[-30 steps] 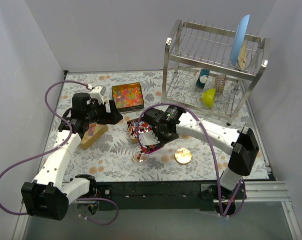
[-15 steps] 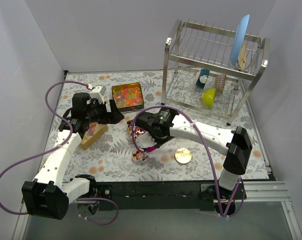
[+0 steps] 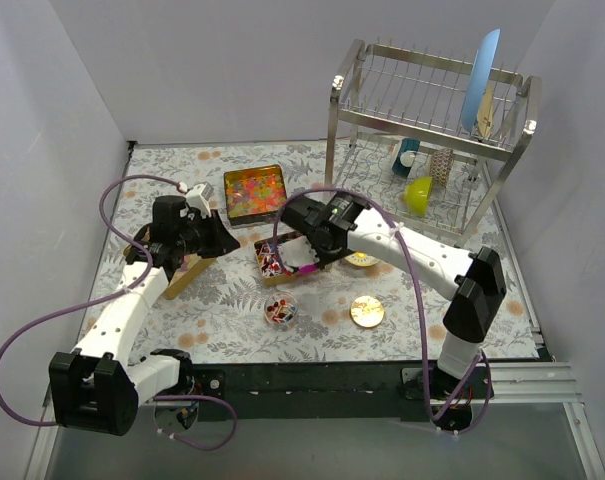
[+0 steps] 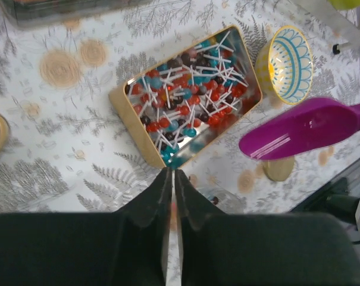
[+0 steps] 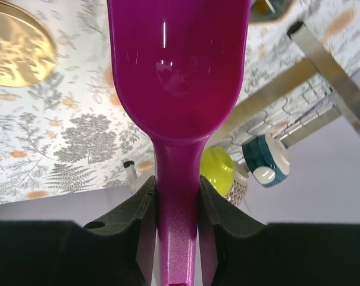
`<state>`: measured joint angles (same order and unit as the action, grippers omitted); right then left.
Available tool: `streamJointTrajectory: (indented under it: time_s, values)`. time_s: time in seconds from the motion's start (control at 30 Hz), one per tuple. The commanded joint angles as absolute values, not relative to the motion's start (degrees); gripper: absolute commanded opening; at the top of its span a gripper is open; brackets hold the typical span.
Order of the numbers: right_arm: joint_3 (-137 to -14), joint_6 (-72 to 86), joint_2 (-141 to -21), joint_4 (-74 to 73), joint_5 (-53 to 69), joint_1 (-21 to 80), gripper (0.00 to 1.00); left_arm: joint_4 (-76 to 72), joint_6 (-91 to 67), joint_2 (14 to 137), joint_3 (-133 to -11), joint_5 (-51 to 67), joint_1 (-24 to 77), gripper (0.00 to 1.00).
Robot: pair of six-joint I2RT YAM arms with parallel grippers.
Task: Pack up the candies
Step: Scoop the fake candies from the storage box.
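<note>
Over centre tin | right gripper pinching purple scoop, moved farther in from near dish | candies in tin and dish | left gripper pressed together

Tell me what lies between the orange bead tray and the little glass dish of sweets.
The open tin of candies lies between them; the top view shows it.
</note>
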<state>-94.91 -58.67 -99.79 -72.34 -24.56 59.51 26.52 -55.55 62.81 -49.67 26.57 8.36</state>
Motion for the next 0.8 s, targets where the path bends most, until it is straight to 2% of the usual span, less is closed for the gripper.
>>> streamJointTrajectory:
  time_s: [0.0, 0.57, 0.77]
  values:
    - [-101.15, -63.28, -103.61, -69.17, -30.06, 54.5, 0.01, 24.96, -59.58, 63.1, -46.5, 25.93, 8.0, 0.0]
    - [-108.72, -71.01, -119.08, -63.37, -44.47, 51.59, 0.01, 20.04, -64.42, 73.47, -42.54, 22.85, 8.26, 0.0]
    - [-113.2, -73.12, -123.65, -63.81, -49.04, 51.85, 0.01, 17.85, -67.05, 76.72, -41.49, 25.22, 8.96, 0.0]
